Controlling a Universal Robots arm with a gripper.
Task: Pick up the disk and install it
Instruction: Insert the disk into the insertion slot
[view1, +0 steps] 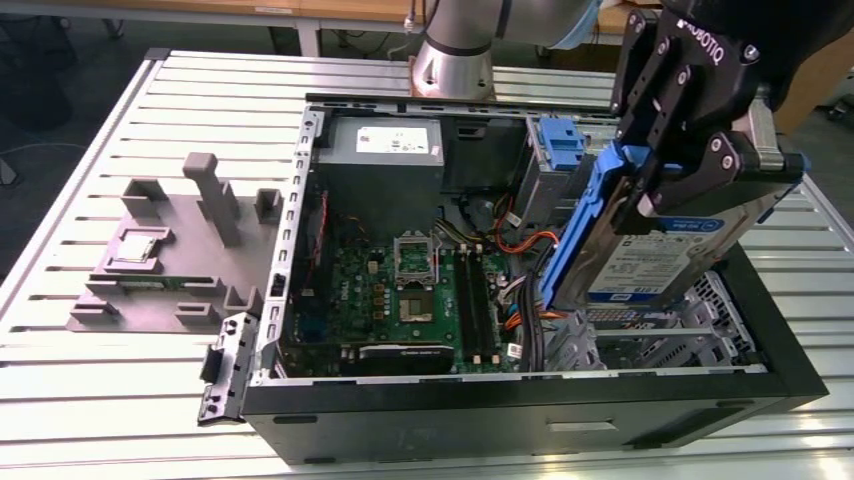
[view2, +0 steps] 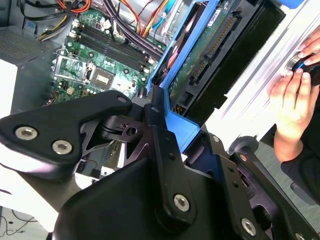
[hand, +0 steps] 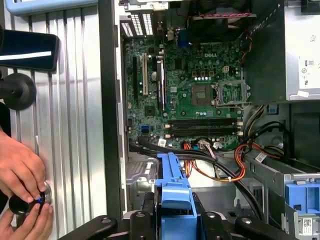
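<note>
Above the drive cage (view1: 667, 335), at three o'clock of the motherboard (view1: 400, 290), our gripper (view1: 701, 185) is clamped on the disk (view1: 654, 255), held on edge and tilted. Lowered askew, we judge, it could jam in the cage or snag the orange cables (view1: 527, 240) just beyond.

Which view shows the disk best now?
The exterior view: the disk is held by the gripper over the case, label and blue rail visible. The second wrist view shows its connector edge; the first wrist view, its blue rail.
</note>
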